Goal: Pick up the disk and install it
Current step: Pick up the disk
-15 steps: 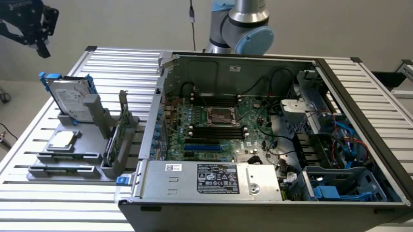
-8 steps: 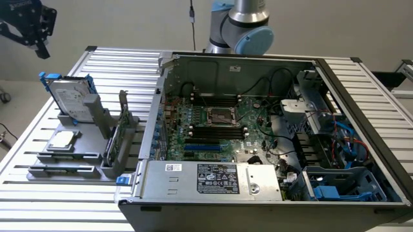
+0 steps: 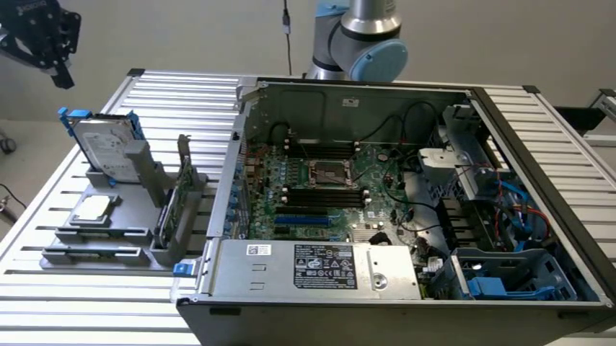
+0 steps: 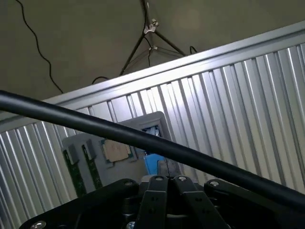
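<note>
Disk: silver-grey metal, dull sheen, pale paper-like label; side rails bright blue plastic
Desk: ribbed bare metal, satin, light-catching
Holder: matt grey plastic
Computer case: grey sheet metal
Fingers: matt black
Cable: smooth black rubbery sheath

1. A silver table with long ridges holds everything.
2. A grey rack sits on it, at the exterior view's left.
3. An open computer box sits beside it.
</note>
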